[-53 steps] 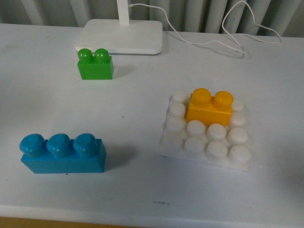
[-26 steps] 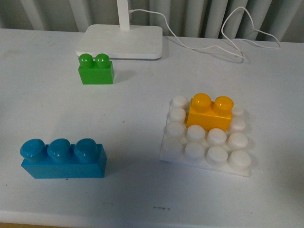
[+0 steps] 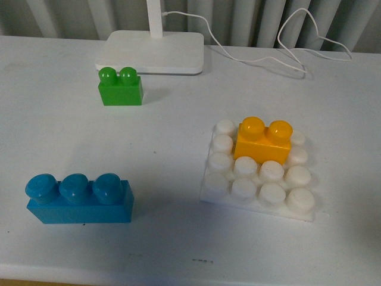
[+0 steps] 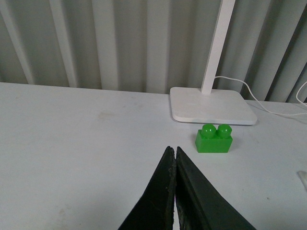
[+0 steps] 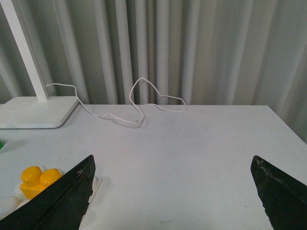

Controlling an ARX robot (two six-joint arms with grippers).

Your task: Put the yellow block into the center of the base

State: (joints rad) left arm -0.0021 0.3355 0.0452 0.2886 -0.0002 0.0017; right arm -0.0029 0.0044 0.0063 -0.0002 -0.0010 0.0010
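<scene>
The yellow block point(image 3: 264, 139) stands on the white studded base point(image 3: 256, 187), seated on studs near its middle, toward the far side. It also shows in the right wrist view point(image 5: 39, 180), on the base point(image 5: 9, 203) beside one finger. No gripper shows in the front view. My left gripper point(image 4: 172, 152) is shut and empty, its tips pressed together above the table, short of the green brick point(image 4: 214, 139). My right gripper point(image 5: 172, 163) is wide open and empty above bare table, to the right of the base.
A green two-stud brick point(image 3: 120, 86) sits in front of the white lamp foot point(image 3: 152, 52). A blue three-stud brick point(image 3: 78, 198) lies at the front left. A white cable point(image 3: 286, 42) loops along the back, before grey curtains.
The front view has shifted slightly, so everything sits a little lower in the picture than in the earliest one. The bricks and base keep their places relative to each other.
</scene>
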